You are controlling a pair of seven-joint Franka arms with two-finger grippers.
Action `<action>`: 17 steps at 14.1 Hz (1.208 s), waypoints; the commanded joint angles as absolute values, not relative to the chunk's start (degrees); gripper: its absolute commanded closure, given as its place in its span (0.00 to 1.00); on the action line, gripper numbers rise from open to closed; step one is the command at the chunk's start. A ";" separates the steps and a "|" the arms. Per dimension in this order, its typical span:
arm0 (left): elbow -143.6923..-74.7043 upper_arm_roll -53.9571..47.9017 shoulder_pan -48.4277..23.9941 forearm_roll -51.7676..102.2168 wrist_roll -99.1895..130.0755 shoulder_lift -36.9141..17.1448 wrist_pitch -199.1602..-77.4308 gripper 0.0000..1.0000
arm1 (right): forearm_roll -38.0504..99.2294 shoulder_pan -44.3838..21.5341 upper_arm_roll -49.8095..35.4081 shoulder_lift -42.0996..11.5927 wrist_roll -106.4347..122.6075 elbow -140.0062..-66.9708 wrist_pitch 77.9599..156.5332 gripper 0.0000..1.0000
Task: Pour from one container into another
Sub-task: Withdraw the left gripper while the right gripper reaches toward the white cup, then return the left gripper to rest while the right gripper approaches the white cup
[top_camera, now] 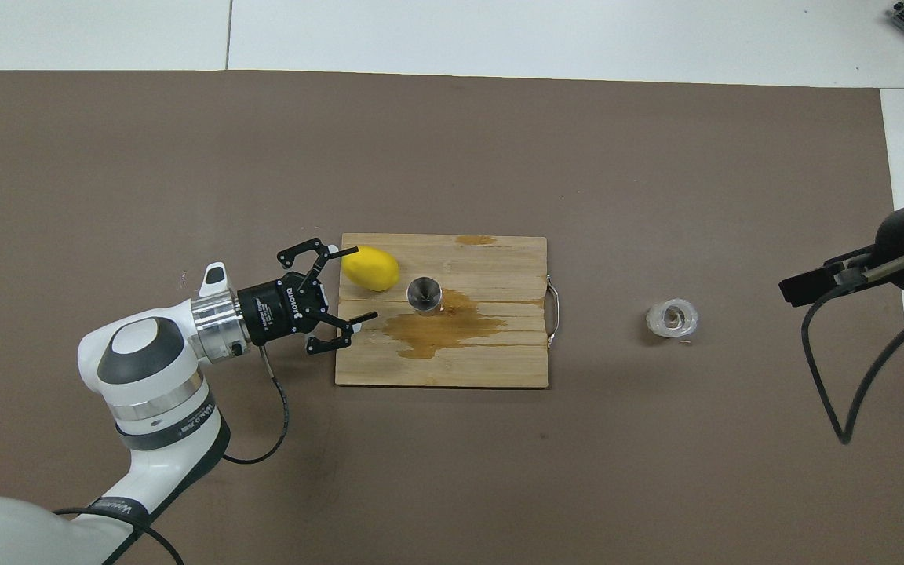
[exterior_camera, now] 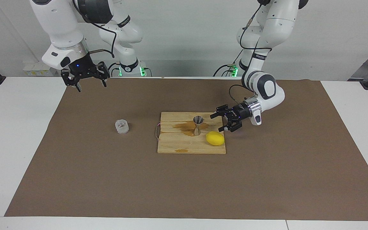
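Board (exterior_camera: 171,147) sits mid-mat, and everything gets placed off it. Jigger (exterior_camera: 198,125) stands upright on the board, roughly centre, a bit toward the L arm's end; from overhead its open top (top_camera: 424,293) looks straight up. Brown wet patch (top_camera: 436,328) spreads over the board, touching the jigger's foot on the side nearer the robots. Lemon (exterior_camera: 215,138) lies on the board too, just beside the jigger, at the corner toward the L arm's end and farther from the robots; a small gap shows between the two.

L gripper (exterior_camera: 224,122) hovers low at the board's edge toward the L arm's end, pointing in at the jigger. Fingers spread wide, nothing between them. Overhead view has it (top_camera: 358,283) with one fingertip right by the lemon; contact can't be told.

Glass (exterior_camera: 122,126) stands off the board on the mat (exterior_camera: 75,179), toward the R arm's end, well apart from the board's handle (top_camera: 552,315). Upright, mouth up (top_camera: 672,318).

R gripper (exterior_camera: 89,83) hangs high over the mat's edge at the R arm's end, well apart from the glass, waiting. Fingers point down, open, empty. Overhead view shows its body and fingers at the frame's edge (top_camera: 852,275).
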State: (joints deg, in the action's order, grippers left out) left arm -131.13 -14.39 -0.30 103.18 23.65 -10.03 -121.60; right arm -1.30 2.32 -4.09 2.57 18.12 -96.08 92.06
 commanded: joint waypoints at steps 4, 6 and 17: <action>-123.33 -14.59 6.49 80.47 36.46 -8.17 -118.59 0.00 | 3.42 2.72 -4.13 4.57 34.25 -103.88 98.43 0.00; -119.46 -14.68 10.27 72.72 37.88 -8.70 -114.36 0.00 | 3.86 2.81 -4.13 4.57 38.83 -105.55 99.66 0.00; -103.20 -14.59 18.54 41.95 38.23 -10.64 -104.94 0.00 | 17.21 7.55 -3.96 3.61 71.86 -117.24 111.52 0.00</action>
